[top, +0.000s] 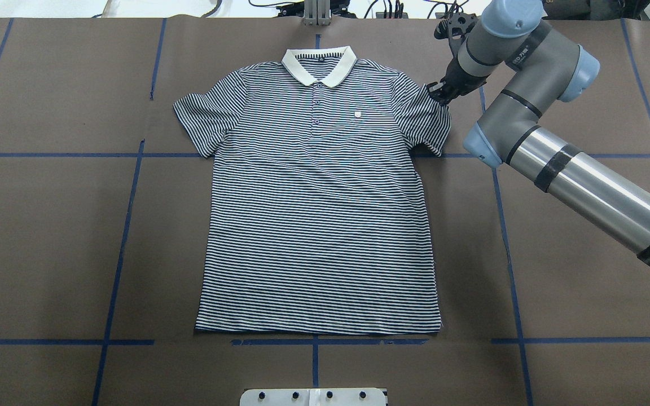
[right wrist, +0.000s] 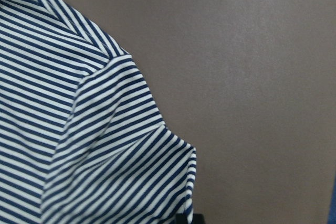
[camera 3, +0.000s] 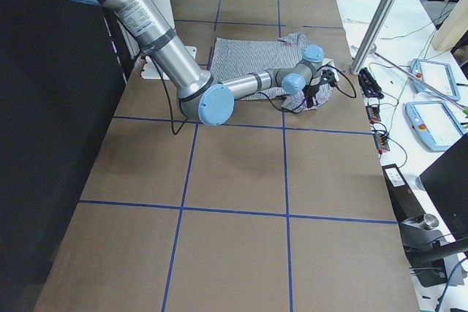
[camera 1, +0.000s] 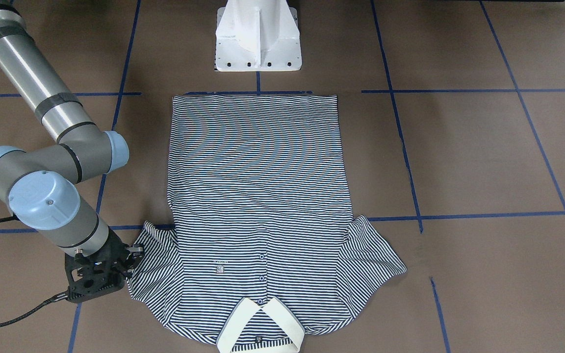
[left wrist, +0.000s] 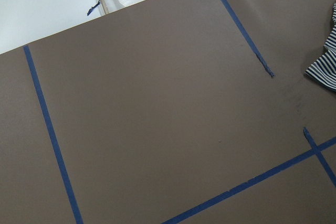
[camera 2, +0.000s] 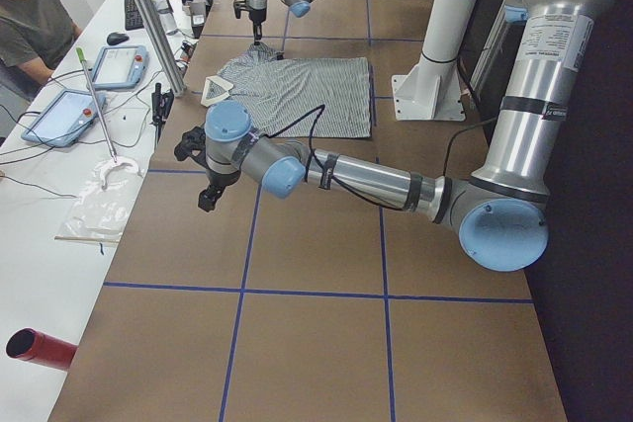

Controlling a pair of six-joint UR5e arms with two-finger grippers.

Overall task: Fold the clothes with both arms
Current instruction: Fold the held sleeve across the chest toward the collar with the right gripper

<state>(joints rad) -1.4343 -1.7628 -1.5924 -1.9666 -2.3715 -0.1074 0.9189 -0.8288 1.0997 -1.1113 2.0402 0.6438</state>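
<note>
Navy-and-white striped fabric, the polo shirt [top: 319, 214] lies flat and face up on the table [top: 48, 225], collar at the far side and hem near. The right end effector [top: 437, 91] touches the outer edge of the right sleeve [top: 424, 118]; it has closed on the cloth. The left end effector [camera 2: 206, 185] hangs over bare table well left of the shirt, and it is open. A pinch that catches only the hem or one layer would likely slip out mid-fold. With one arm pulling alone, the whole shirt could drag and skew.
</note>
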